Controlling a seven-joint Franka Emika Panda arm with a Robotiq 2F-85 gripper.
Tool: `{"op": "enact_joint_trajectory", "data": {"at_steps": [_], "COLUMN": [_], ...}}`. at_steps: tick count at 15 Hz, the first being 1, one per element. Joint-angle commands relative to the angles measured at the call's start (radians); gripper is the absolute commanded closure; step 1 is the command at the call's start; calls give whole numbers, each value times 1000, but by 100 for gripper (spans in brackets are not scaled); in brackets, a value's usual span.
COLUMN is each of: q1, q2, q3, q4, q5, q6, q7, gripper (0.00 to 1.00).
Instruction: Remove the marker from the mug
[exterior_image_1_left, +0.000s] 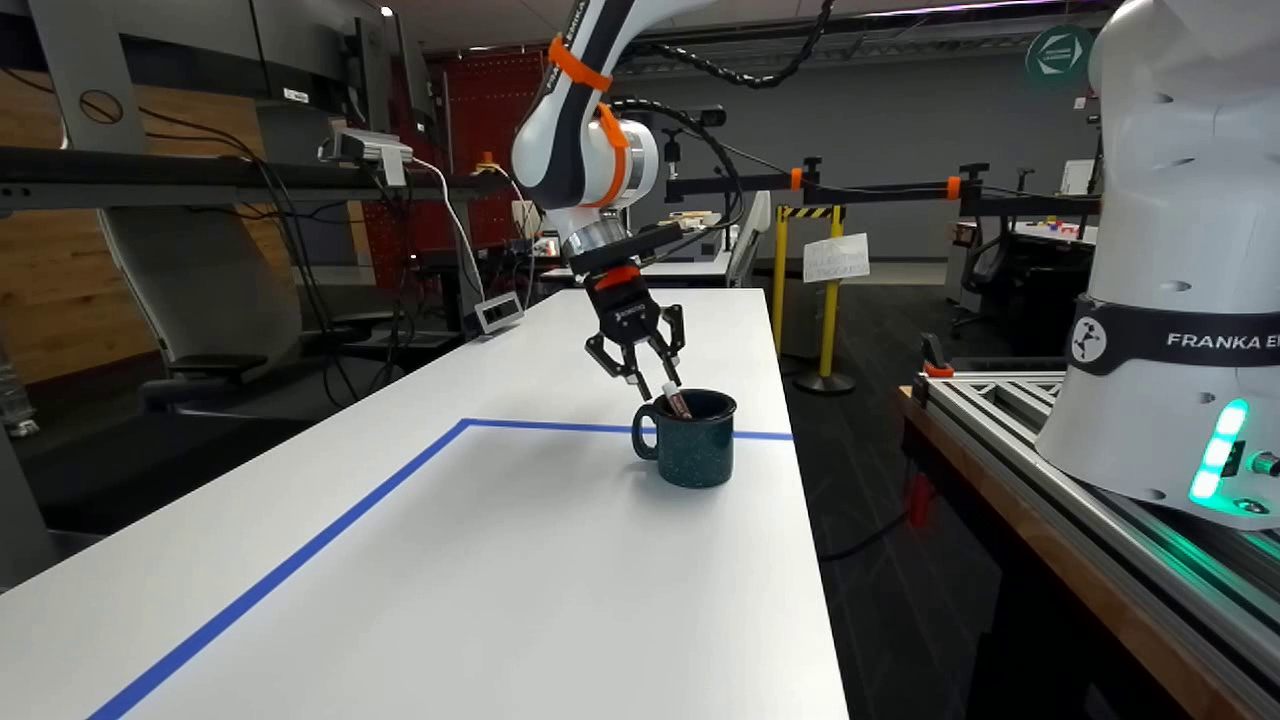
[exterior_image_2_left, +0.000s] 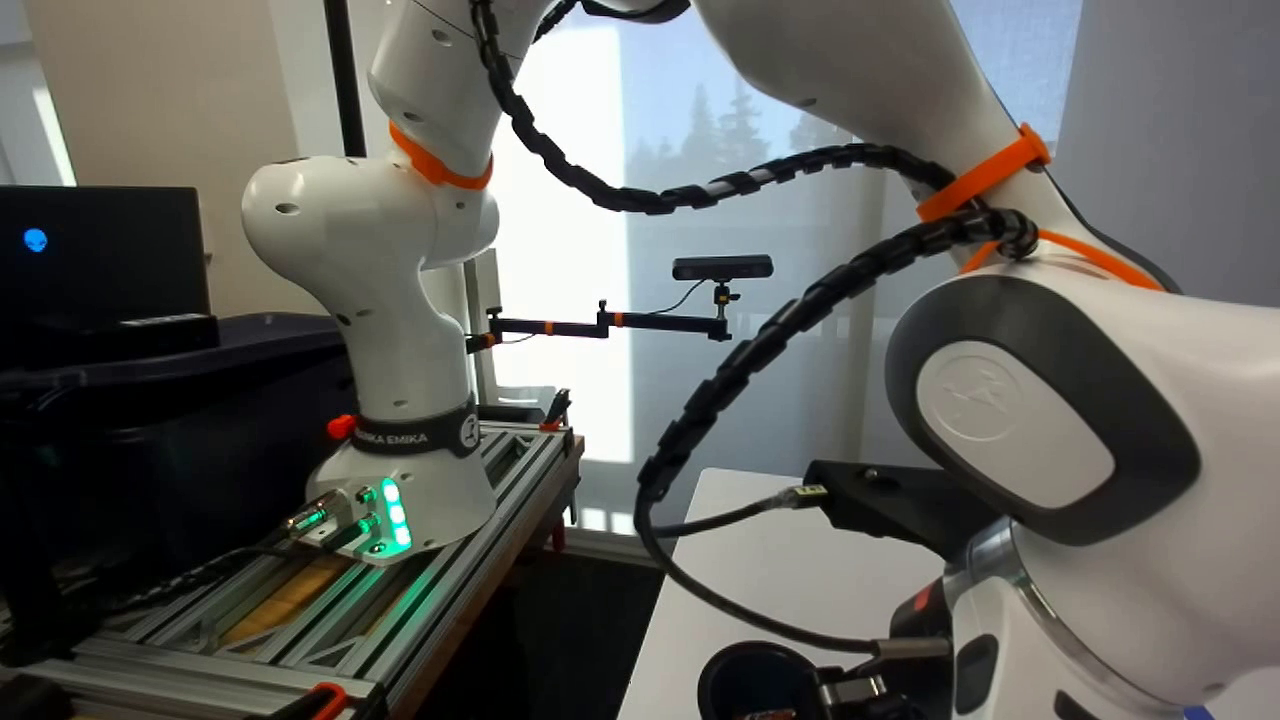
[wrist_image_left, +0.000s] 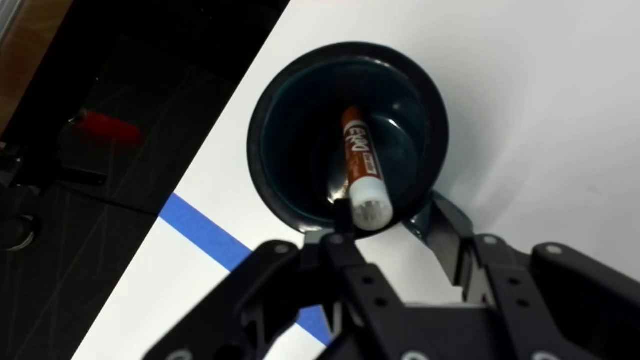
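The dark teal-green mug (exterior_image_1_left: 695, 455) stands upright on the white table, its loop handle on the side. It also shows in the wrist view (wrist_image_left: 260, 145), and partly at the bottom edge of an exterior view (exterior_image_2_left: 712, 672). The reddish-orange marker (wrist_image_left: 361, 155) leans inside it, its white end up at the rim near the handle; that end also shows in an exterior view (exterior_image_1_left: 676, 402). My gripper (exterior_image_1_left: 660, 388) is open just above the rim. In the wrist view the fingers (wrist_image_left: 394, 212) are apart, one close beside the marker's white end, the other over the handle.
Blue tape (exterior_image_1_left: 350, 515) marks lines on the white table (exterior_image_1_left: 480, 600). The table edge lies close beside the mug, with dark floor beyond. The robot base (exterior_image_1_left: 1180, 420) stands on a metal-railed bench (exterior_image_1_left: 990, 430). A small grey box (exterior_image_1_left: 499, 313) sits at the far table edge.
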Motion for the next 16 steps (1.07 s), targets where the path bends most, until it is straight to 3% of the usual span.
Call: {"op": "enact_joint_trajectory", "data": {"at_steps": [1,3,4,9,11,12,13,14,15,16], "q1": [1,4,4,9,10,10,11,11,12,12], "q2": [-29,-33,-34,-40,-44,-48,-52,-52,-55,-57], "q3": [5,8,10,21,25,26,28,30,31,32], "q4": [-31,-35,-36,-43,-48,-50,-54,-55,-57,-59], "q5": [-5,-5,-3,2,4,3,3,4,4,4], "q6": [21,21,22,24,25,27,27,29,30,30], "q7": [0,-2,-2,-5,-6,-6,-6,-7,-7,-8], "gripper": [51,52,61,88,87,92,89,73,64,63]}}
